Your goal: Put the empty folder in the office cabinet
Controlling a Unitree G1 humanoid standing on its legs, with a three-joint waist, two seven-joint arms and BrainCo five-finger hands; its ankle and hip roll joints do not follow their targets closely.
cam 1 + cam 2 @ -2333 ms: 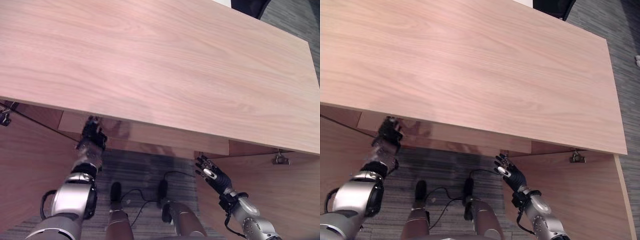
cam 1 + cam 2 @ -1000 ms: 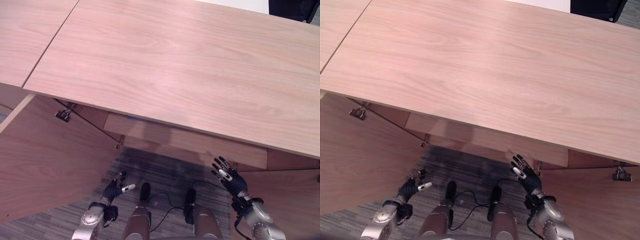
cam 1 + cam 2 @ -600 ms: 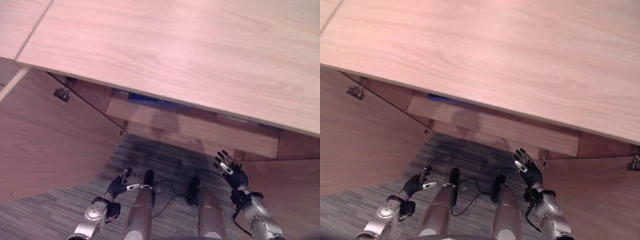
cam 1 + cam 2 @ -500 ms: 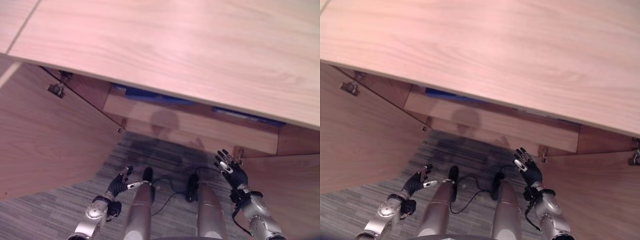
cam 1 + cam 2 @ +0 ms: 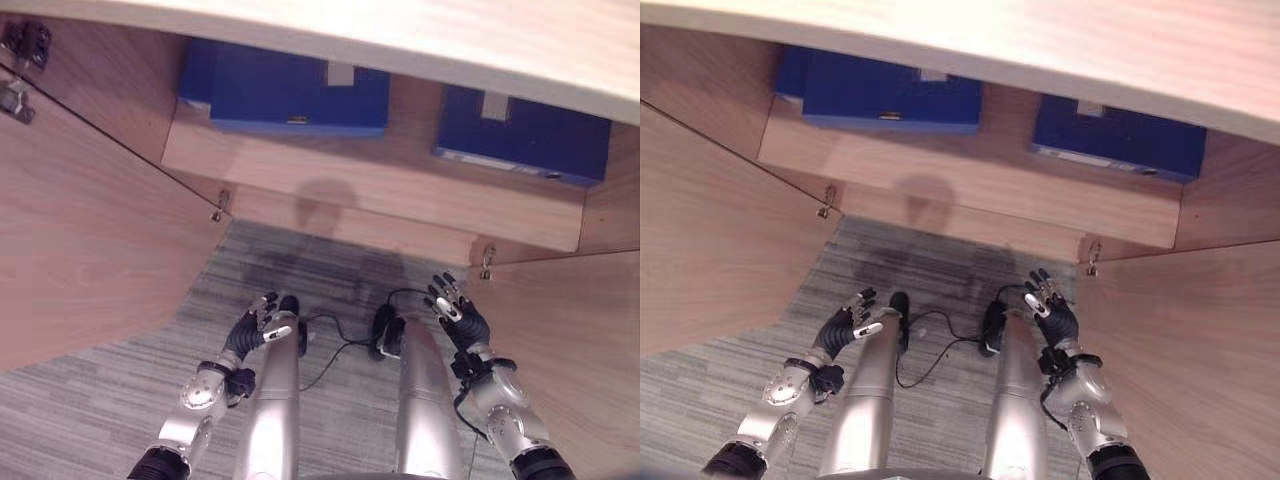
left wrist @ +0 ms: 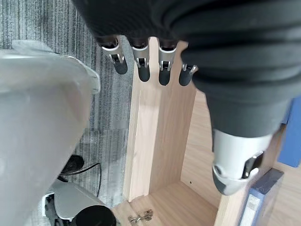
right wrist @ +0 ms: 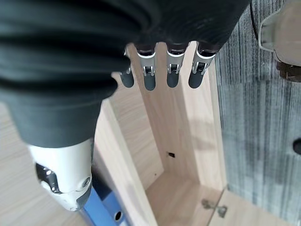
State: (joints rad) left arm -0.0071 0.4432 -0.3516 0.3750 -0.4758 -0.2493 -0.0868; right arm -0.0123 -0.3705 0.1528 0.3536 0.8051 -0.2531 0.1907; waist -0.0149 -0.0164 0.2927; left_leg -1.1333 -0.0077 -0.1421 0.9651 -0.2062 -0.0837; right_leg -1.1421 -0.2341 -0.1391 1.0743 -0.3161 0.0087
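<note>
Two dark-blue flat folders lie on the light-wood shelf (image 5: 380, 200) of the open office cabinet (image 5: 90, 215), one at far left (image 5: 285, 95), one at far right (image 5: 525, 140), w/ only a narrow strip of bare shelf between them. We can't tell which one is the empty folder of the task. Both sit flat and fully inside, under the overhanging pale wooden top (image 5: 420, 25), so we'd judge the placing done or nearly so.

Both cabinet doors stand swung wide, left door (image 5: 80, 250) and right door (image 5: 580, 340), which leaves the opening clear for our arms.

Our left hand (image 5: 252, 328) hangs low over the grey striped carpet (image 5: 120, 400), near the left door; fingers (image 6: 141, 66) straight and slightly apart, holding nothing. Our right hand (image 5: 458, 318) is also low, just beside the right door's edge; fingers (image 7: 171, 70) spread and straight, empty too. Both hands are well apart from the folders. Prob. next: close the doors, left hand to left door, right to right.
</note>
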